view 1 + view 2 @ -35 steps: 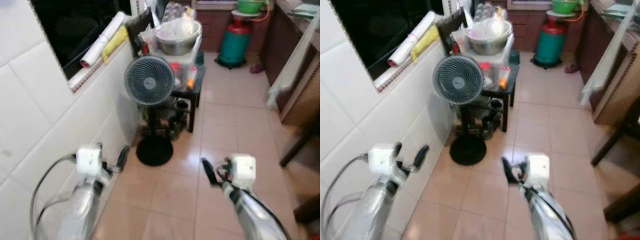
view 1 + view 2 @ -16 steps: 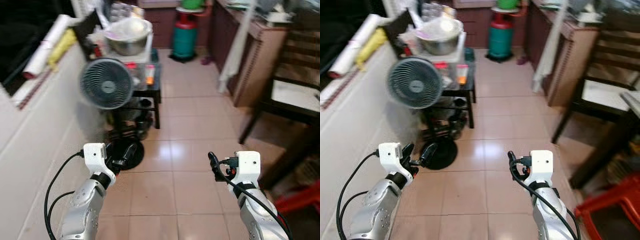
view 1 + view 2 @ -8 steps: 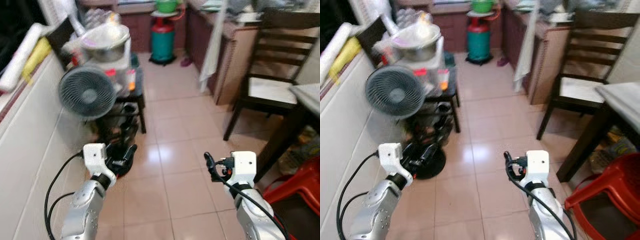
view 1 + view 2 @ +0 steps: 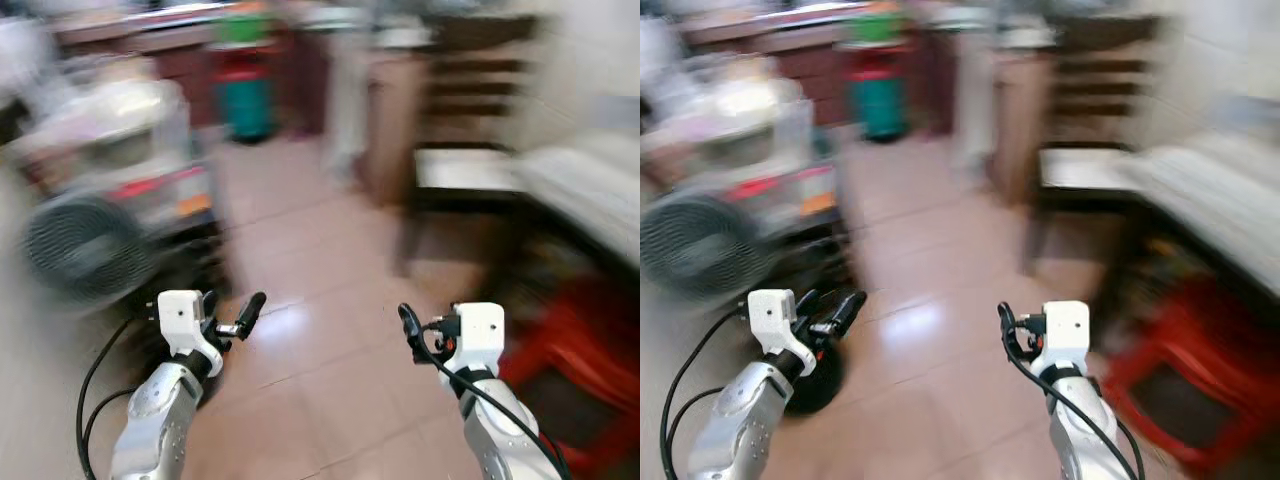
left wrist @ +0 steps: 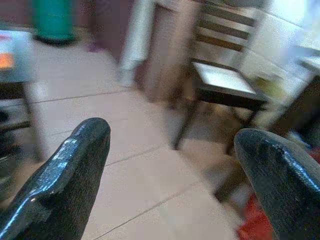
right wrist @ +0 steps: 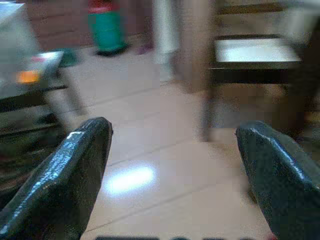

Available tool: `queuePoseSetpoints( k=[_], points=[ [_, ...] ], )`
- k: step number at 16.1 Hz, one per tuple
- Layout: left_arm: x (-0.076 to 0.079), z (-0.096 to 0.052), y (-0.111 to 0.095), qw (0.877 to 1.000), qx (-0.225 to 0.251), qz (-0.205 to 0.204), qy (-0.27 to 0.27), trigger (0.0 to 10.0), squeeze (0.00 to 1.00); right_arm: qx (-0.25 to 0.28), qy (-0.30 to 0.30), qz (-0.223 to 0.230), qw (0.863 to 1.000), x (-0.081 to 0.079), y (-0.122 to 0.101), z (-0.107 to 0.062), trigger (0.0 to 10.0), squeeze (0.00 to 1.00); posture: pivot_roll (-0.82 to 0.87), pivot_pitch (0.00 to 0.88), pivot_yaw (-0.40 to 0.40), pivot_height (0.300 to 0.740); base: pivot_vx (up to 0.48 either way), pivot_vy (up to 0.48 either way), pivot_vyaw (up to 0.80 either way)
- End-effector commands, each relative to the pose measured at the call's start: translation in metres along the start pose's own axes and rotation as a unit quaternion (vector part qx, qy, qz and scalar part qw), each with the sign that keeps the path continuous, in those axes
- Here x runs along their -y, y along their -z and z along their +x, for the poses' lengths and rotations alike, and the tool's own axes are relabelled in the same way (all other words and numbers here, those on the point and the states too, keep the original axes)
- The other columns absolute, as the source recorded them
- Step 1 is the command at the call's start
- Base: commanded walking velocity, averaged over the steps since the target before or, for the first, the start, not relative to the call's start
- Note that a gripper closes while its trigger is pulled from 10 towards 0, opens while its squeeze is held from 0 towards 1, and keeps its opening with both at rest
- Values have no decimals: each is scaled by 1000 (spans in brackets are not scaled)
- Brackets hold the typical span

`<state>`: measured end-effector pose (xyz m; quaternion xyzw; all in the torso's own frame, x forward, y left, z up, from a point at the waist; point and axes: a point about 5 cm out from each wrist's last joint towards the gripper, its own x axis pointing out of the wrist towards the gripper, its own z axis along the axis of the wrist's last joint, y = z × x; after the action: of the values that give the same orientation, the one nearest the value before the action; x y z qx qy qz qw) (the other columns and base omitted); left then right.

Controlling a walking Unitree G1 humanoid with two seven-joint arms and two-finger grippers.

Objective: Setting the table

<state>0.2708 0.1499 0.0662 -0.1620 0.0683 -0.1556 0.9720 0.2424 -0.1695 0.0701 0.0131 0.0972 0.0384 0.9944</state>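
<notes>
Black fingers of left gripper [image 5: 170, 165] & right gripper [image 6: 172, 170] spread wide, nothing held, both raised over tiled floor [image 4: 320, 250]. Head views badly blurred. Fan [image 4: 75, 250] ahead on left; dark chair [image 6: 250, 55], pale table edge [image 4: 1230, 200] & red stool [image 4: 1185, 385] at right.

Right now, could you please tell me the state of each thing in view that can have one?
Left claw: open, empty, held over the tiled floor.
Right claw: open, empty, held over the floor.
Round grey floor fan: upright; blurred, spinning or not unclear.
Dark wooden chair: upright, seat bare.
Red plastic stool: upright.
Green gas cylinder: upright.
</notes>
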Motion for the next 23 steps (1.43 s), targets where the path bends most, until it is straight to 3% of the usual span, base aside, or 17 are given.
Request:
queuePoseSetpoints(
  k=[1,6,11,23],
  points=[
    [-3,-4,2,1000,-9,8,-2,10000,0,7,-6,2,1000,-4,-5,2,10000,0,-105,0,66,740,345,0,-788],
    [-6,-4,3,999,-18,8,-27,10000,0,10,-4,15,1000,-4,-6,5,10000,0,-98,0,68,740,63,0,-746],
    [-18,-6,2,996,-20,23,-85,10000,0,9,-2,22,1000,-5,-6,4,10000,0,-93,0,66,740,0,0,0],
    [-13,-1,1,995,-29,35,-87,10000,0,4,-4,22,1000,-5,-6,7,10000,0,-92,0,64,740,0,0,-733]
  ],
)
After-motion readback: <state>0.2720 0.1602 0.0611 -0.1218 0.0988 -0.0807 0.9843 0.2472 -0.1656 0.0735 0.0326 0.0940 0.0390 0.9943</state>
